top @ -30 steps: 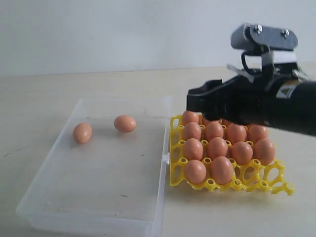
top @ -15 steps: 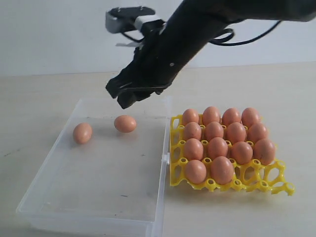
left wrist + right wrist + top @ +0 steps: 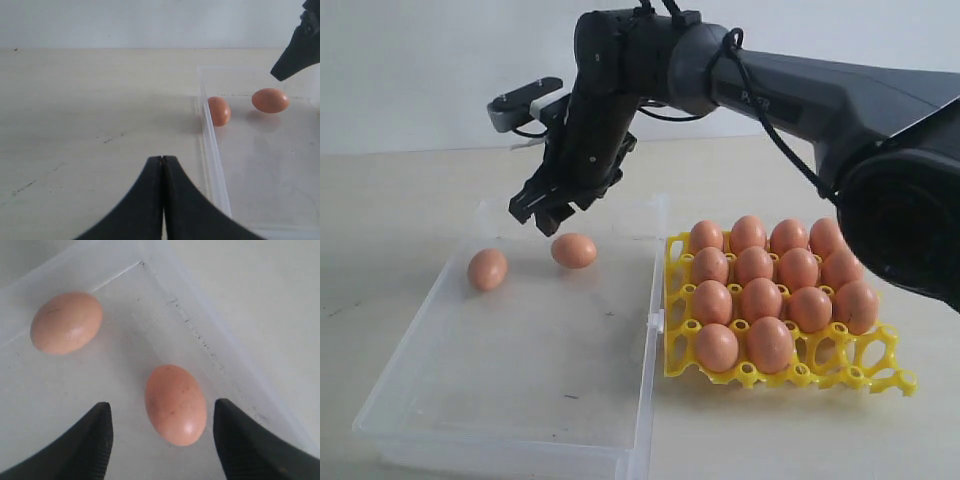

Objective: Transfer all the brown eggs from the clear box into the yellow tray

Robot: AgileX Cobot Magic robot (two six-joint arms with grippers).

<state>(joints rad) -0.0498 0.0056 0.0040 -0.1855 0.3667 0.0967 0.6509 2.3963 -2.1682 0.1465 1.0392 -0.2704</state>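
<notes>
Two brown eggs lie at the far end of the clear box (image 3: pixel 520 390): one (image 3: pixel 574 250) near the back wall, one (image 3: pixel 487 269) by the left wall. My right gripper (image 3: pixel 546 212) hangs open just above the first egg (image 3: pixel 176 404), which shows between its spread fingers without touching them; the other egg (image 3: pixel 66 323) lies beyond. The yellow tray (image 3: pixel 880 378) to the right of the box holds several brown eggs (image 3: pixel 756 298), with free cups at its front right. My left gripper (image 3: pixel 162 159) is shut and empty over the table beside the box wall (image 3: pixel 212 150).
The box's right wall with its small latch (image 3: pixel 657 321) touches the yellow tray. Most of the box floor toward the front is bare. The right arm (image 3: pixel 800 85) stretches across above the tray and the box's back edge.
The right arm has swung left from above the yellow tray to the far end of the clear box and come down over the egg near the back wall. The eggs have not moved.
</notes>
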